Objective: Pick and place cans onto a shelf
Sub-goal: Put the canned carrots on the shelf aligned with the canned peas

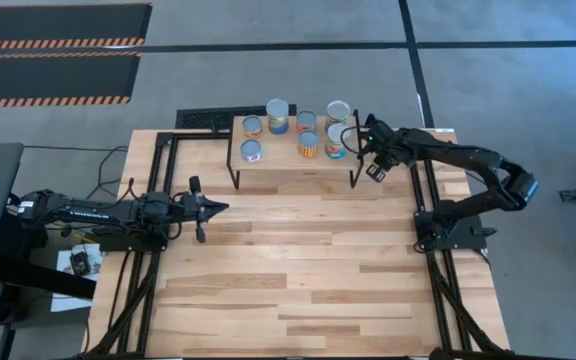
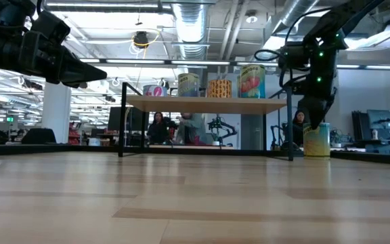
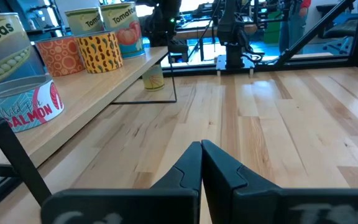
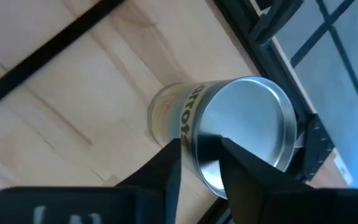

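The shelf (image 1: 288,168) stands at the table's far edge with several cans on it, among them a blue-labelled one (image 1: 277,117) and an orange one (image 1: 310,146). One more can (image 2: 317,140) with a yellowish label and silver top (image 4: 247,124) stands upright on the table just right of the shelf. My right gripper (image 4: 199,152) hangs right above this can's top, its fingers a little apart and closer together than the can is wide. My left gripper (image 3: 201,152) is shut and empty above the table's left part (image 1: 218,207). My right gripper points down at the rim of the can's top (image 4: 207,168) on the side toward its wrist. I cannot tell whether the fingertips (image 4: 173,149) touch the can. The can stands upright on the table.
The shelf's black right legs (image 2: 290,132) stand close beside the can on the table. The arm frame's black rails (image 1: 423,200) run along the table's right side. A person shows in the room behind the shelf (image 2: 158,127).
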Robot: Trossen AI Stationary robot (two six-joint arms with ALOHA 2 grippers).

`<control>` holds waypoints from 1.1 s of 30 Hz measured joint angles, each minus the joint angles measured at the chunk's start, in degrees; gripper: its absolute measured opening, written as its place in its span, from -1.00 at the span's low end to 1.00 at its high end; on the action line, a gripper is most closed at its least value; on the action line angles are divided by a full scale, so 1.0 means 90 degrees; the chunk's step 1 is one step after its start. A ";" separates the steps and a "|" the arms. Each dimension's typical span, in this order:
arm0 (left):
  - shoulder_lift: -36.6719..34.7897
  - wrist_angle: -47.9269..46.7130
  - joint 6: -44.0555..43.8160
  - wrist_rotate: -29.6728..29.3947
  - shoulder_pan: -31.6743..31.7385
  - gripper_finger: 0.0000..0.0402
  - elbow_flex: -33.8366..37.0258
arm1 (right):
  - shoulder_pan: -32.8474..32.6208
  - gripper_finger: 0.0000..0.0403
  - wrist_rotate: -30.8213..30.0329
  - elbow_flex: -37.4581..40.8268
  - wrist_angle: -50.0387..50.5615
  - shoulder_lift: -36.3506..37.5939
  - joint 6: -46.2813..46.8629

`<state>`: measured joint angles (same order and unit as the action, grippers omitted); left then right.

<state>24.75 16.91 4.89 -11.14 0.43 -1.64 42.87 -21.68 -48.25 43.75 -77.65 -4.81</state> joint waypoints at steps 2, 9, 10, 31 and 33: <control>0.0000 0.0000 -0.0001 0.0000 0.0000 -1.00 0.0002 | 0.0000 -0.43 -0.0048 0.0000 0.0007 -0.0021 -0.0073; 0.0000 0.0005 0.0000 0.0000 0.0000 -1.00 0.0002 | -0.0015 -0.87 0.0082 0.0020 0.0329 0.0299 -0.0171; 0.0000 0.0005 0.0000 0.0000 0.0000 -1.00 0.0002 | -0.0015 -0.93 0.0128 0.0032 0.0458 0.0391 -0.0129; 0.0000 0.0012 0.0002 0.0000 -0.0001 -1.00 0.0002 | -0.3227 -0.98 0.1081 0.0046 0.2858 0.2388 0.4016; 0.0000 0.0012 0.0002 0.0000 0.0000 -1.00 0.0002 | -0.3955 -0.97 0.1089 0.0046 0.2765 0.2382 0.4678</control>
<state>24.75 17.02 4.91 -11.14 0.43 -1.63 7.28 -11.87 -47.83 68.63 -56.22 37.29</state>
